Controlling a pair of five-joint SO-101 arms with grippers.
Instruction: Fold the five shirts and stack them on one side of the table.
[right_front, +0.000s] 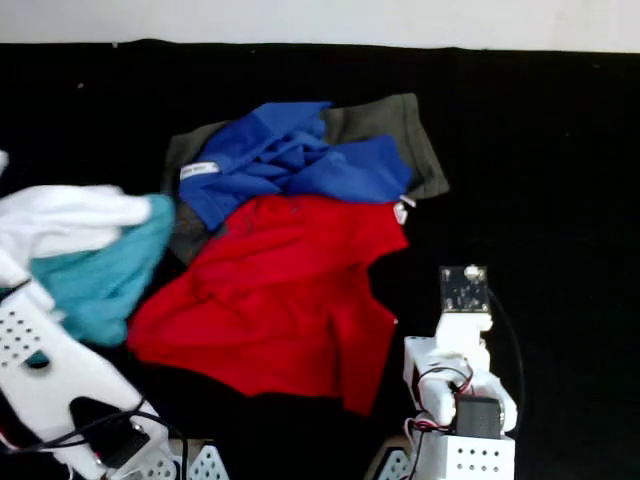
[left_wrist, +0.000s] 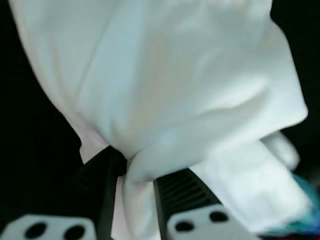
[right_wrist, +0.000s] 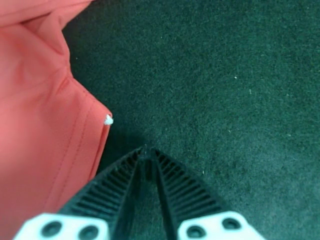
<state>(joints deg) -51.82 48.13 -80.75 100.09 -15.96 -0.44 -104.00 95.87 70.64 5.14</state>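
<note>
My left gripper (left_wrist: 132, 172) is shut on a bunched fold of the white shirt (left_wrist: 175, 75), which hangs from its fingers (left_wrist: 180, 195). In the high view the white shirt (right_front: 60, 220) lies at the far left over the teal shirt (right_front: 105, 280), above my left arm (right_front: 50, 375). The red shirt (right_front: 270, 290) is spread in the middle, with the blue shirt (right_front: 290, 160) crumpled behind it on the grey shirt (right_front: 395, 125). My right gripper (right_wrist: 146, 152) is shut and holds nothing, just above the black cloth beside the red shirt's hem (right_wrist: 75, 130). My right arm (right_front: 460, 380) stands at the front right.
The black table cloth (right_front: 540, 200) lies bare to the right of the shirts and along the back. A pale wall strip (right_front: 320, 20) runs behind the table's far edge.
</note>
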